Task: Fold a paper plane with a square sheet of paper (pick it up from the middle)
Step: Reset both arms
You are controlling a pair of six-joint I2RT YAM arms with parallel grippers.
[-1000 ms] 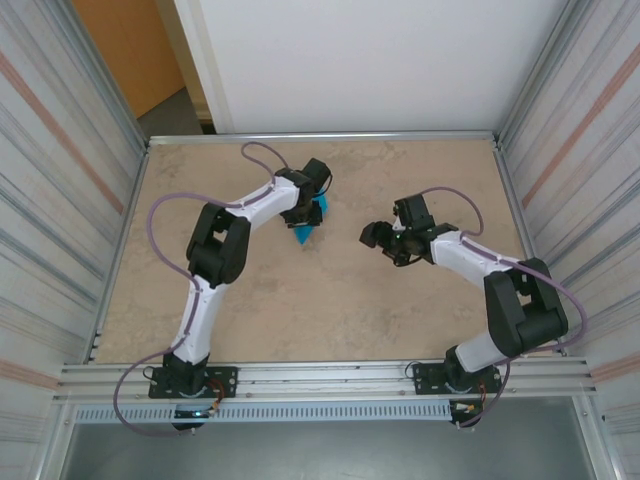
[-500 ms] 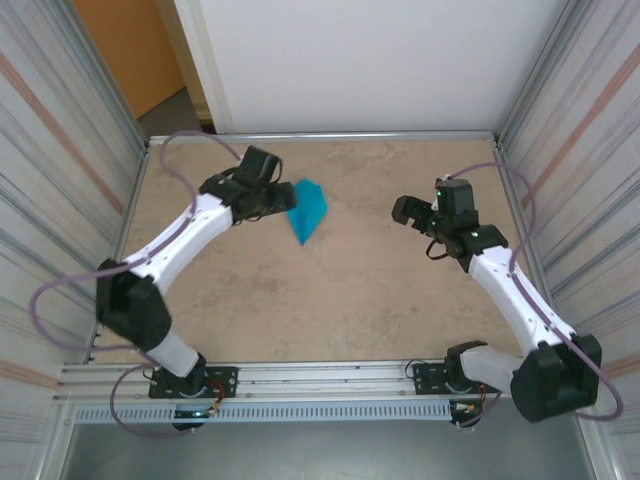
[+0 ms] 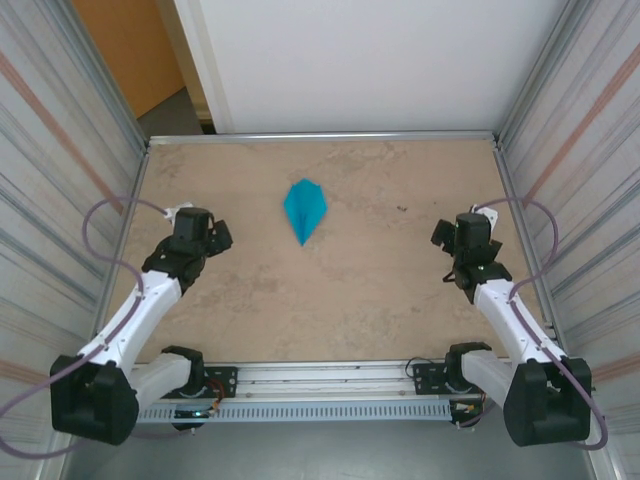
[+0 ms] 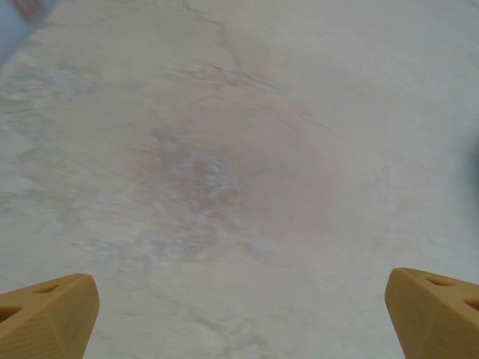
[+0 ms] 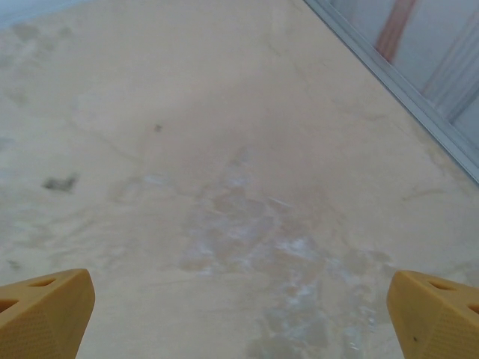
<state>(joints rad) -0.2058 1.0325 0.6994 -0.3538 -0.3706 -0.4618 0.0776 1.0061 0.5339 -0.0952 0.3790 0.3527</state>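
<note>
Both arms have drawn back from the middle to opposite sides of the worktop (image 3: 360,300). The paper plane (image 3: 304,208) lies alone near the far centre, point toward the arms, apparently finished and let go. The overhead view shows the left gripper (image 3: 205,238) and right gripper (image 3: 452,240) well apart from it. The wrist views show each gripper spread wide over bare surface, holding nothing.

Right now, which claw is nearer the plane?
The left claw: from above, the gap between it and the plane is plainly shorter than the gap from the right claw. Neither touches it.
</note>
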